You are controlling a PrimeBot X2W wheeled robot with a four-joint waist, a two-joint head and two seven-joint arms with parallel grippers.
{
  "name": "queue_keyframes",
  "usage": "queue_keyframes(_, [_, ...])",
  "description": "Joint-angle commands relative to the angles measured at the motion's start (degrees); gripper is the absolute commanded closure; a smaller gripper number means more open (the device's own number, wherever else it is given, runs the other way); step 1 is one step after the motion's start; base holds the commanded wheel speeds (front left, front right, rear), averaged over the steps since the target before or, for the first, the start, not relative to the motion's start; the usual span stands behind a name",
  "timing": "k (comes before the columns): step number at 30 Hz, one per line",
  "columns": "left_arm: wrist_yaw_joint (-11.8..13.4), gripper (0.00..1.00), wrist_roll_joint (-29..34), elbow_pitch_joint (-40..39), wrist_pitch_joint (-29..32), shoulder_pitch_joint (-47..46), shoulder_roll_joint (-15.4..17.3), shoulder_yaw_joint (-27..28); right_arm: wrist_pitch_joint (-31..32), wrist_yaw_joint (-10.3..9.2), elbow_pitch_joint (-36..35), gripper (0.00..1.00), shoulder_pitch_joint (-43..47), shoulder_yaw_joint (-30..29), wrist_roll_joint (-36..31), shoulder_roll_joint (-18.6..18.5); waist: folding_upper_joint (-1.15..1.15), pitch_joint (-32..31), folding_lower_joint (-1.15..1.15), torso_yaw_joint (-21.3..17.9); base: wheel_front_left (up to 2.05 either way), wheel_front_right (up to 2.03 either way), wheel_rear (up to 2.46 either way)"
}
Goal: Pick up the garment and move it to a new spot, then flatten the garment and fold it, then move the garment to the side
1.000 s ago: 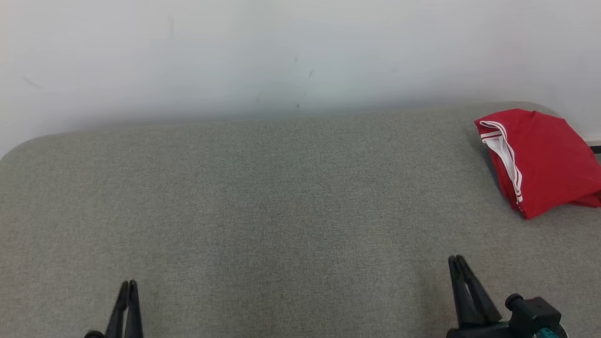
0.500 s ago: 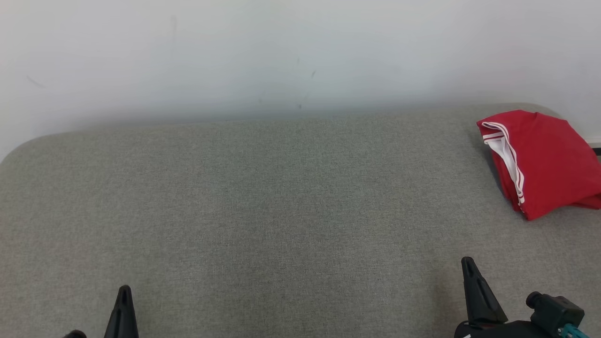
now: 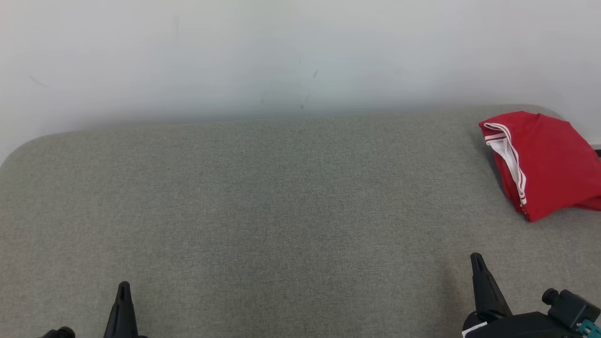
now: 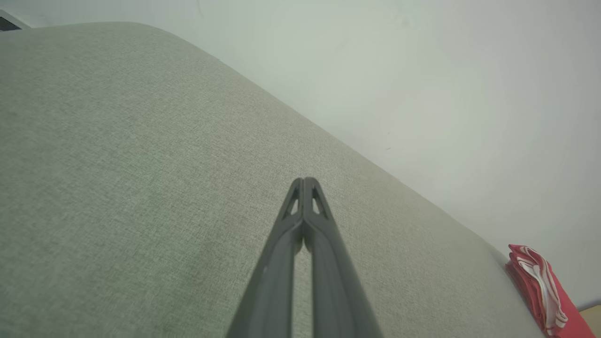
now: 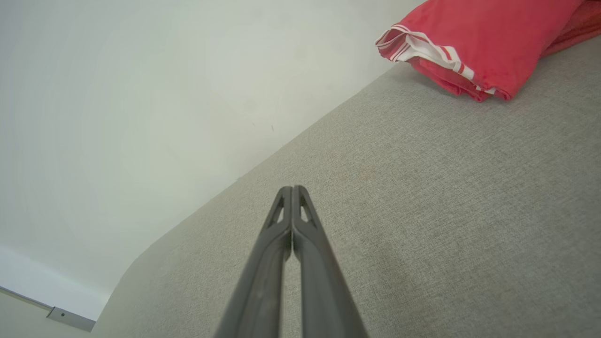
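Note:
The garment [image 3: 549,164] lies folded at the far right back of the grey cloth-covered table [image 3: 281,211], red with a white striped trim along its left edge. It also appears at the lower right in the left wrist view [image 4: 540,291] and at the top right in the right wrist view [image 5: 479,42]. My left gripper [image 3: 123,286] is low at the front left, shut on nothing [image 4: 305,180]. My right gripper [image 3: 476,257] is at the front right, well short of the garment, its fingers pressed together and holding nothing [image 5: 292,189].
A plain white wall [image 3: 300,56] rises straight behind the table's back edge. The table has rounded back corners, and the garment sits close to the right one.
Both grippers have closed from slightly parted to shut. The right gripper has drifted a little to the right. The garment has stayed where it was.

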Motion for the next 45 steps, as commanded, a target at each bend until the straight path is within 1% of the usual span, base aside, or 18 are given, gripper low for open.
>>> queue_keyframes(1, [-0.1,1.00,-2.0,-0.4,0.4,-1.4,0.1,0.4,0.3,-0.03,-0.5,1.00,-1.6,-0.4,2.2,-0.2,0.00,0.0,0.00,0.0,0.00,0.00,0.00])
queue_keyframes(21, [-0.7,1.00,-17.0,0.7,4.4,-3.2,-0.3,1.0,3.5,-0.05,0.5,1.00,-2.9,-2.3,16.9,0.0,0.00,-0.1,0.00,0.5,0.00,0.00,0.00])
queue_keyframes(45, [-1.2,1.00,-31.4,2.0,8.2,-5.0,-0.8,1.6,6.8,-0.07,1.5,1.00,-4.2,-4.4,31.0,0.4,0.00,-0.3,0.00,1.0,0.00,0.00,0.00])
